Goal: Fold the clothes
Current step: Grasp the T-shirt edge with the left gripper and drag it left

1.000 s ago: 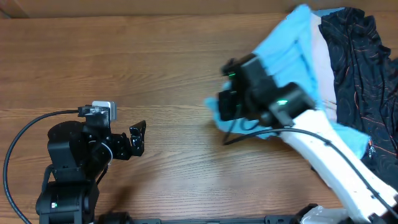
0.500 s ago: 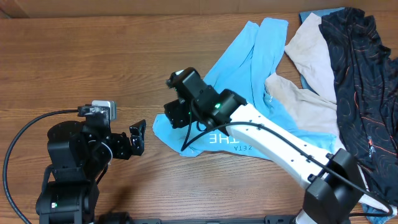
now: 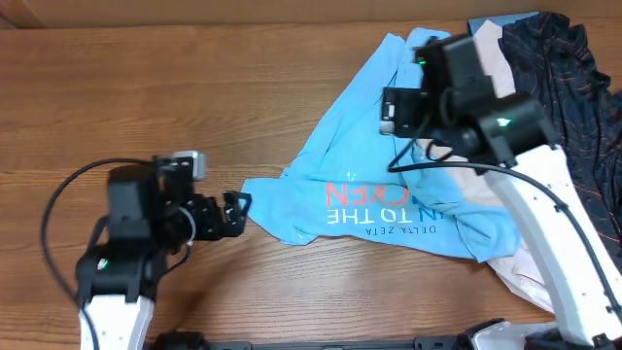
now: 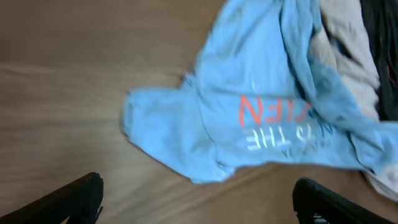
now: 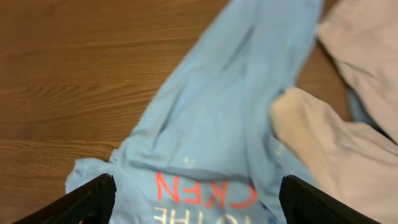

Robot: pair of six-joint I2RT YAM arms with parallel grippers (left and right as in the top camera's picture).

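Note:
The clothes lie at the right of the wooden table. A light blue T-shirt (image 3: 360, 165) with coral and white lettering is spread out crumpled, its left edge reaching mid-table. A cream garment (image 3: 494, 63) and a black orange-lined one (image 3: 573, 87) lie beside it. My right gripper (image 3: 400, 109) hovers open above the shirt (image 5: 217, 118), nothing between its fingers (image 5: 93, 198). My left gripper (image 3: 233, 209) stands open just left of the shirt's left edge (image 4: 180, 137), apart from it, with bare wood between its fingers (image 4: 74, 199).
Cream cloth (image 5: 336, 137) overlaps the shirt's right side, and more of it shows at the lower right (image 3: 530, 277). A darker blue cloth corner (image 3: 501, 21) peeks out at the back right. A black cable (image 3: 58, 209) loops by the left arm.
The right gripper pulled the blue shirt left across the table, opened and let it go, then drew back right and up. The left arm swung right toward the shirt's edge.

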